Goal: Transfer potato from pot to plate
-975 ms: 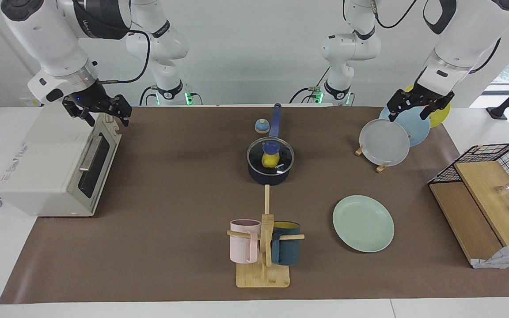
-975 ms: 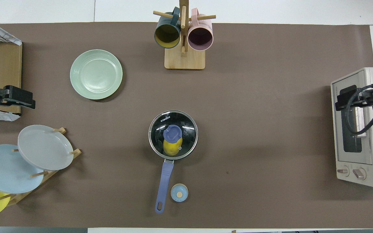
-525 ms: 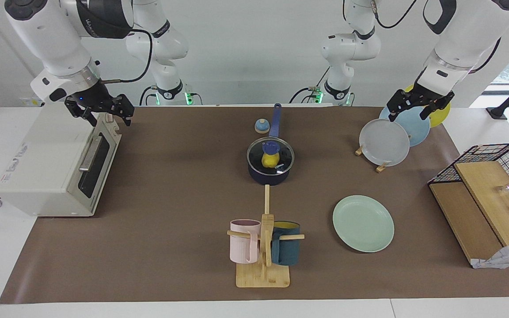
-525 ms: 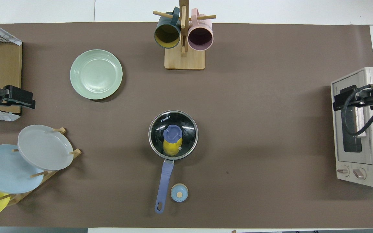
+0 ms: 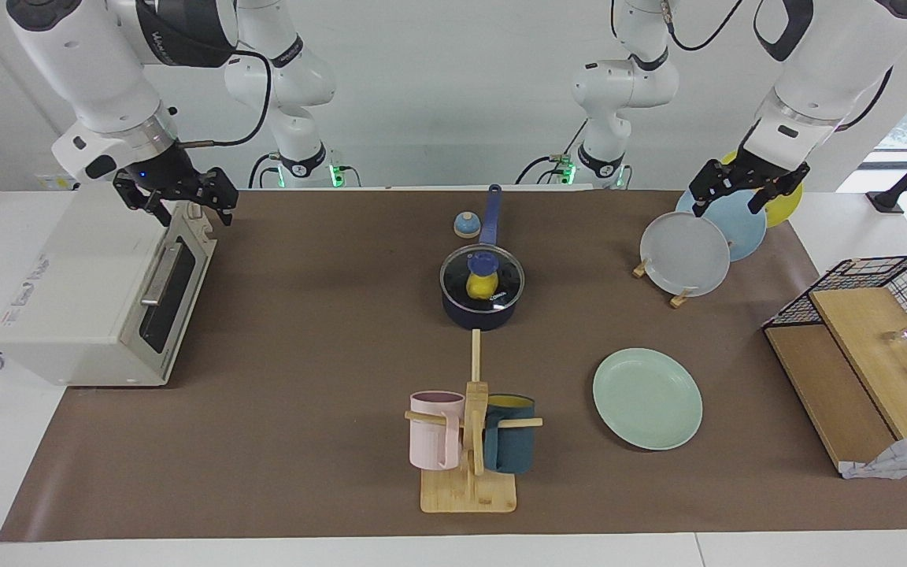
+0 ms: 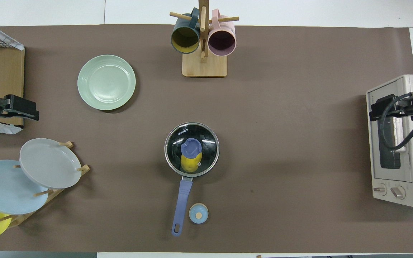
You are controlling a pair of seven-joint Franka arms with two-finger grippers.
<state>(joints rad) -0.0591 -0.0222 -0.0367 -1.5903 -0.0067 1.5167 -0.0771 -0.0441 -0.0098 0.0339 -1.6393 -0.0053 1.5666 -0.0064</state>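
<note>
Glossy glass lid (image 5: 482,274) with metal rim; matt brown table cover (image 5: 304,354); wooden mug rack (image 5: 469,480).

Both arms are raised at their own table ends, left tool (image 5: 746,191) and right tool (image 5: 178,197) open-fingered.

toaster oven (image 5: 99,295), mug rack (image 5: 471,441), plate rack (image 6: 45,191), wire basket (image 5: 886,315)

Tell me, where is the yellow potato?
The potato sits inside the pot, under its glass lid, mid-table, nearer the robots than the mug rack.
</note>
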